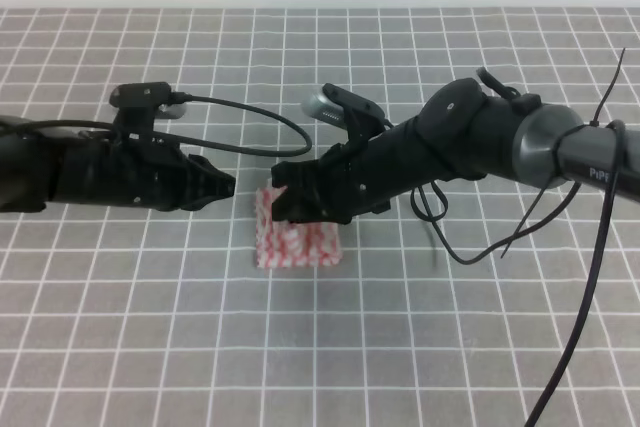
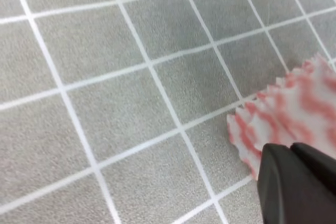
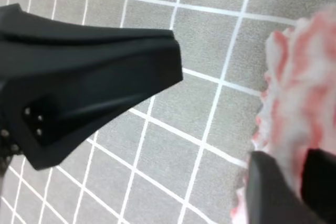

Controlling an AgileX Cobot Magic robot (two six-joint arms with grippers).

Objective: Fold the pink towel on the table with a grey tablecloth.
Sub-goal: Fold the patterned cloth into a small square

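The surface with a grey tablecloth (image 1: 420,347) is stretching from the near edge to the far wall, its white grid running under everything. The pink towel (image 1: 297,240) is lying folded into a small rectangle near the middle, between the two arms. The right gripper (image 1: 283,202) is reaching across from the right and sitting over the towel's far left corner; in the right wrist view its jaws are standing wide open with the grey tablecloth showing between them. The left gripper (image 1: 228,187) is hovering just left of the towel, apart from it in the high view; in the left wrist view its dark fingertips (image 2: 294,182) are pressing together with no gap showing, and the towel's (image 2: 294,111) pinked edge is lying right beside them.
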